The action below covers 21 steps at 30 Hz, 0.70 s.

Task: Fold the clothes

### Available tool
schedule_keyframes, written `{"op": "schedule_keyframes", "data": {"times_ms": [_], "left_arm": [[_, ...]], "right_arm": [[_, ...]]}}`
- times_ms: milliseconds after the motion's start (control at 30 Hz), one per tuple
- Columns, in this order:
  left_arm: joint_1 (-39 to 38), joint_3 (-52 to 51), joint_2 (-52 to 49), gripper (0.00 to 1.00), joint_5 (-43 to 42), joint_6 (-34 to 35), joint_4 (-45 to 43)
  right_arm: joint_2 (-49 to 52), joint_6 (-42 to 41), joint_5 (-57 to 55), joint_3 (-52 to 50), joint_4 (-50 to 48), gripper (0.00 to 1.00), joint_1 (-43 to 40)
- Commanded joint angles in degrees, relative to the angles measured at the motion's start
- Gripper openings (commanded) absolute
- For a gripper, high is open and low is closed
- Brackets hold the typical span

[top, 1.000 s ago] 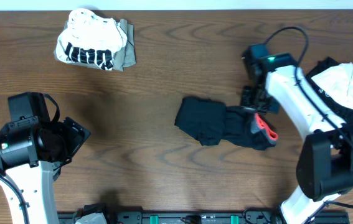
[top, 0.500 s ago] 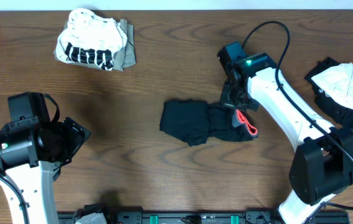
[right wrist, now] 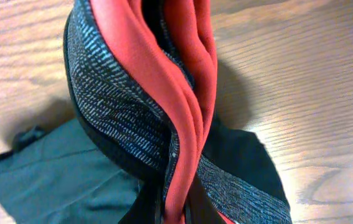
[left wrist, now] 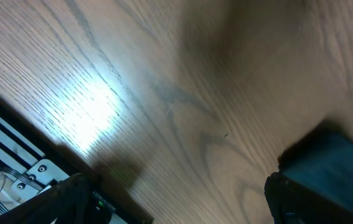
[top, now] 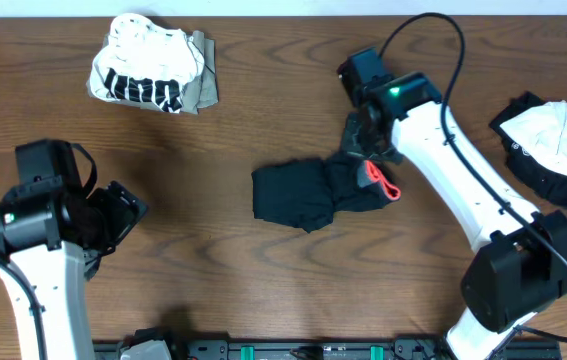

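The black trousers (top: pixel 298 193) have slid across the table (top: pixel 213 250) toward the white printed top (top: pixel 148 70) since a second ago. They now lie in a tighter bunch, below and to the right of that top and well apart from it. The right fingers (top: pixel 365 160) are clenched on the waistband (top: pixel 378 180) and have swung the same way, drawing the cloth along. In the right wrist view the grey band (right wrist: pixel 111 118) and its red-orange edge stand up in pinched folds, with black cloth trailing on the wood beneath.

The top and the olive piece (top: pixel 205 80) tucked against it have not moved. Far to the right of the top, the black-and-white garment (top: pixel 553 140) is now clear of the arm that partly covered it. The left fingers (top: pixel 125 212) stay spread wide, grasping nothing, below the top, and have barely shifted.
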State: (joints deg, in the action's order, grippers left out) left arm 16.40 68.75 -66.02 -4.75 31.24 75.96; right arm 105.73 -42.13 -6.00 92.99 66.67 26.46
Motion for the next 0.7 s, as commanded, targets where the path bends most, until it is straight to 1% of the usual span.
{"op": "schedule_keyframes", "data": {"times_ms": [0, 200, 400, 533, 667], "left_arm": [[0.17, -0.42, -1.73, 0.92, -0.9, -1.22, -0.17], [0.17, -0.42, -3.41, 0.92, -0.9, -3.17, -0.35], [0.17, -0.42, -3.45, 0.92, -0.87, -3.13, -0.81], [0.17, -0.42, -3.45, 0.92, -0.83, -3.15, -0.85], [0.17, -0.42, -3.45, 0.92, -0.81, -3.15, -0.85]], "right_arm": [[-1.38, -1.11, 0.15, 1.42, -0.57, 0.01, 2.54], [-1.38, -0.87, 0.0, 1.42, -3.32, 0.01, 5.53], [-1.38, -0.98, -0.24, 1.42, -5.44, 0.01, 8.9], [-1.38, -1.6, -3.74, 1.44, -6.38, 0.01, 11.76], [-1.38, -1.55, -4.52, 1.57, -7.37, 0.01, 13.4]]}}
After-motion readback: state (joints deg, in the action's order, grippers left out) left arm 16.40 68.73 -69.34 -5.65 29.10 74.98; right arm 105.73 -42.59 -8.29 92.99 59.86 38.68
